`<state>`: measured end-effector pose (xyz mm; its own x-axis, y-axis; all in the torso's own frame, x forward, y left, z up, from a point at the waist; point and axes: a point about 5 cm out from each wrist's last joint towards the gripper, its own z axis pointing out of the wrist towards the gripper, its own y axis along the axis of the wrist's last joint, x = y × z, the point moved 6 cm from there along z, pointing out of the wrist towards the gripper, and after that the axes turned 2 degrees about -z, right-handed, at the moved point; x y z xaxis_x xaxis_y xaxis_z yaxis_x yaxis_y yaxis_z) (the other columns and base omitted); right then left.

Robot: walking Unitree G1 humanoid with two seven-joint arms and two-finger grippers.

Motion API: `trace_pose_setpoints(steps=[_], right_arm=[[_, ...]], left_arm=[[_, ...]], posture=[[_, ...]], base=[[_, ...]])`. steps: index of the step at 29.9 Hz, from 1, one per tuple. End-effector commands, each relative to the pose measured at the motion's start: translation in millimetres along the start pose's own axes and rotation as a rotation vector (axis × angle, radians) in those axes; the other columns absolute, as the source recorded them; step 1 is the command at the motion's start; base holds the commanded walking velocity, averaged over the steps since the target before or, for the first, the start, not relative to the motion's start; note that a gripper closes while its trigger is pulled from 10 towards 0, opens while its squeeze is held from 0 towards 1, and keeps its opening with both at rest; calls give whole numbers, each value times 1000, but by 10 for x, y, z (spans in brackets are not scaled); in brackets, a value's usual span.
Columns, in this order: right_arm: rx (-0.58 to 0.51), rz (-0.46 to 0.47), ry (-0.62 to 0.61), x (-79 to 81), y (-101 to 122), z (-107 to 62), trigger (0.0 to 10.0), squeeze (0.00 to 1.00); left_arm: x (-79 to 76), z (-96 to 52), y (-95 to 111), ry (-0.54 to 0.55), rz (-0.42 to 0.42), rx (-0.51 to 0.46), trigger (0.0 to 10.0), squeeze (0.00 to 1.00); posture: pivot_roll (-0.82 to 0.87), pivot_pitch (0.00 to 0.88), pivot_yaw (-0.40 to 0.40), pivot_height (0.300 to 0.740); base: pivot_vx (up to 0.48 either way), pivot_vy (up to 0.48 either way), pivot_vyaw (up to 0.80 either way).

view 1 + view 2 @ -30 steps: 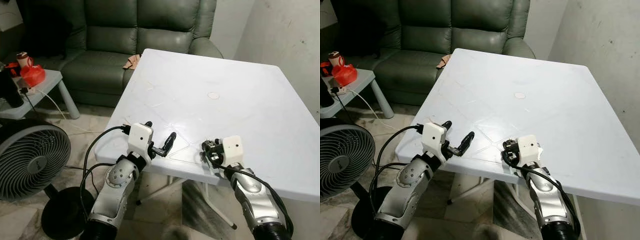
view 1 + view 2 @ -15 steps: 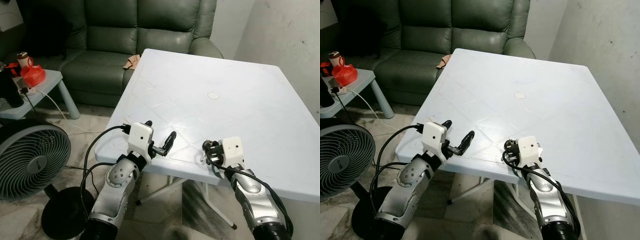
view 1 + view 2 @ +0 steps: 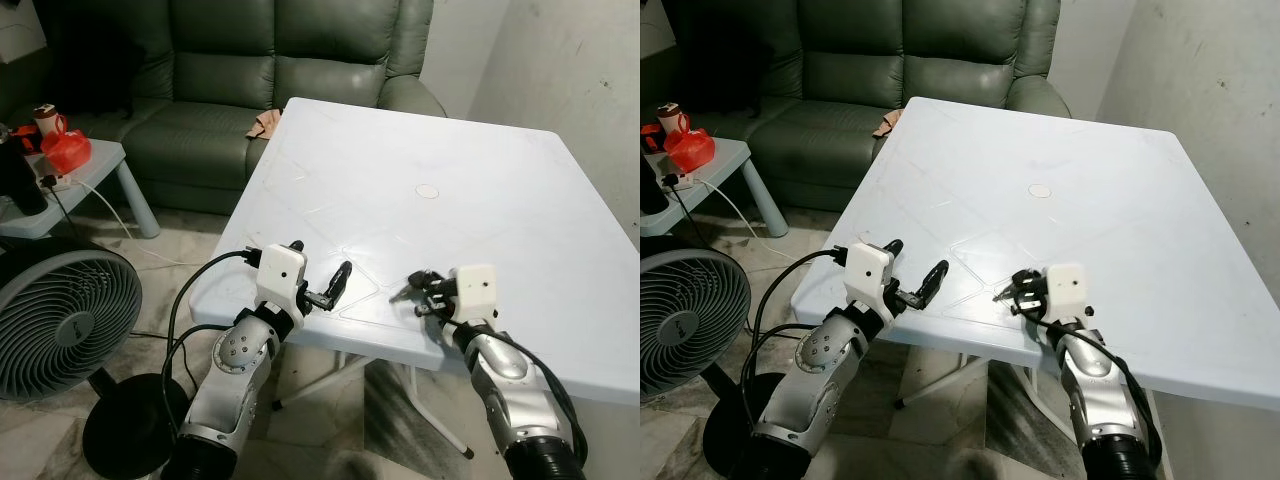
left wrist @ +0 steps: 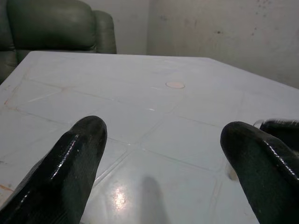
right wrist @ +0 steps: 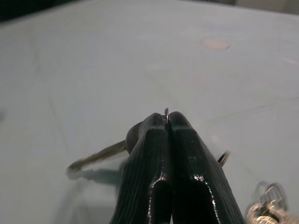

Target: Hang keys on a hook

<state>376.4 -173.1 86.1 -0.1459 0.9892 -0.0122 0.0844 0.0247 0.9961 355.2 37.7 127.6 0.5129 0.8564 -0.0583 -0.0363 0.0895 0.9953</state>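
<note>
Keys (image 3: 404, 291) pointing left, near-level

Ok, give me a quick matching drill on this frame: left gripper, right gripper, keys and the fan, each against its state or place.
Column one:
1. left gripper
2. right gripper
3. keys
4. fan

Column two:
A. standing on the floor at the robot's left
B. fingers spread, holding nothing, at the near edge of the white table
C. pinched by the ring, a key sticking out toward the robot's left
D. fingers pressed together over the table's near edge

Pairs: 1-B, 2-D, 3-C, 4-A
</note>
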Motion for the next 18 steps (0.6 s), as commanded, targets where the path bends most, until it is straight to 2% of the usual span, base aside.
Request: trace_pose_setpoints(steps=[1,6,8,10,11,16,18], right_arm=[[-66,45,-23,-32,235,57,0,0],[-110,125,-53,-62,393,95,0,0],[-111,143,-59,-67,401,98,0,0],[-155,171,-88,-102,517,102,0,0],[-157,178,-89,-101,530,102,0,0],[-187,377,-140,-161,658,118,0,0],[-153,572,-193,-220,618,131,0,0]], left_arm=[[57,45,68,17,17,-17,10000,0],[258,121,175,78,27,-40,10000,0],[280,127,187,83,26,-43,10000,0],[421,161,280,136,34,-70,10000,0],[434,166,287,139,33,-71,10000,0],[627,209,411,202,-8,-111,10000,0],[662,224,434,207,-37,-121,10000,0]], posture=[[55,0,-69,732],[49,0,-65,732],[48,0,-67,732],[48,0,-68,732],[48,0,-68,732],[47,0,-63,732],[39,0,-60,732]], base=[[0,0,0],[0,0,0],[0,0,0],[0,0,0],[0,0,0],[0,0,0],[0,0,0]])
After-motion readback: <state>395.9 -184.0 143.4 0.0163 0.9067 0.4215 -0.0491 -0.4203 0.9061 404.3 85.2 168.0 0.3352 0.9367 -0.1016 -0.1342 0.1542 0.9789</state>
